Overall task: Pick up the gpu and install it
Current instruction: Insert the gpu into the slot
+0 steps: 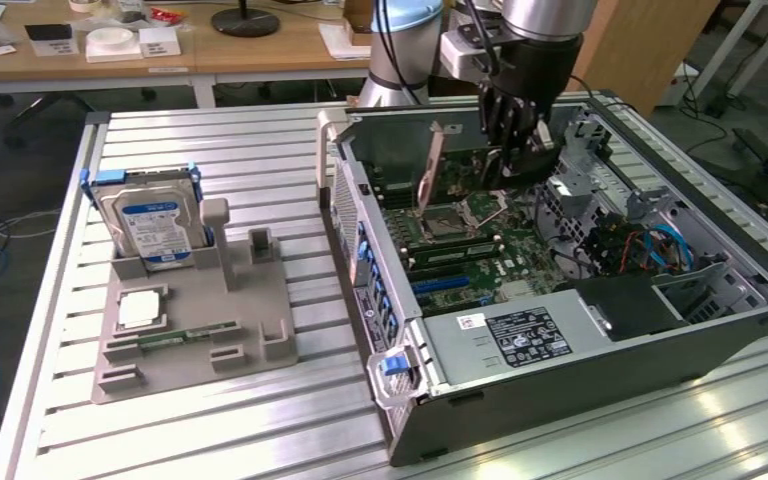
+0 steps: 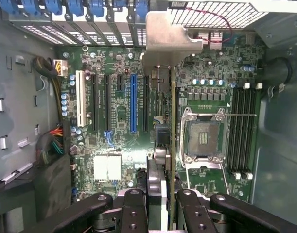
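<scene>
My gripper [image 1: 512, 150] hangs inside the open computer case [image 1: 704, 330], above the motherboard [image 1: 471, 235], and is shut on the gpu [image 1: 531, 166]. In the wrist view the gpu [image 2: 171, 121] shows edge-on, a thin card with its silver end bracket [image 2: 166, 36] toward the case's rear slot openings. The black fingers [image 2: 133, 211] clamp it from both sides, and the gripper [image 2: 162, 204] holds its near end. The card hovers over the board between the blue expansion slot [image 2: 133, 102] and the processor socket [image 2: 202, 138].
A grey fixture tray [image 1: 191, 345] on the slatted table holds an upright silver hard drive [image 1: 155, 228], a green memory stick [image 1: 177, 338] and a small chip [image 1: 140, 308]. Inside the case are the power supply [image 1: 518, 335], blue cables [image 1: 658, 245] and memory slots [image 2: 245, 131].
</scene>
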### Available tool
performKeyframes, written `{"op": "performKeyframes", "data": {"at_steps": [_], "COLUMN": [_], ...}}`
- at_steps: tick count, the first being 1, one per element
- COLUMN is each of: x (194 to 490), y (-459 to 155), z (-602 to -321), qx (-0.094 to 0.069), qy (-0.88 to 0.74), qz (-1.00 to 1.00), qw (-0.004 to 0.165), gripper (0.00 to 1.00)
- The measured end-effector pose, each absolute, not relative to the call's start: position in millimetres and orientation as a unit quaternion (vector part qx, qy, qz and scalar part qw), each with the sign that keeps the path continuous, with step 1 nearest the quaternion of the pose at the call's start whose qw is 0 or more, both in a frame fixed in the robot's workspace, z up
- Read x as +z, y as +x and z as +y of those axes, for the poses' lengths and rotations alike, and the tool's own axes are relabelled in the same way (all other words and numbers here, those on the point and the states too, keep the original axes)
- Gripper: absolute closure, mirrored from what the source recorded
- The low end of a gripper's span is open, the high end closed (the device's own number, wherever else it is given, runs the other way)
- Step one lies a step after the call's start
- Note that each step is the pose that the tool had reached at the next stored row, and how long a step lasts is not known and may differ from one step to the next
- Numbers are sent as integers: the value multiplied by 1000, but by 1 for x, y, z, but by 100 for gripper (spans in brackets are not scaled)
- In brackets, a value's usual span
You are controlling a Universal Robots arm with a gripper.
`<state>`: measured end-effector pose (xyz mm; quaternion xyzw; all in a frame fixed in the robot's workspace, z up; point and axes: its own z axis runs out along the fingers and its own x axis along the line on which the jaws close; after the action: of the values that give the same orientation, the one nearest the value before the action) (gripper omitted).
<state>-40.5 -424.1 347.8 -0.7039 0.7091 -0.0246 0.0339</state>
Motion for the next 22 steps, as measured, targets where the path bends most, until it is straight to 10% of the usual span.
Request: {"op": "performKeyframes", "data": {"at_steps": [22], "x": [317], "y": [-41], "z": [-424], "qx": [-24], "qy": [-698], "qz": [715], "qw": [32], "gripper": [72]}}
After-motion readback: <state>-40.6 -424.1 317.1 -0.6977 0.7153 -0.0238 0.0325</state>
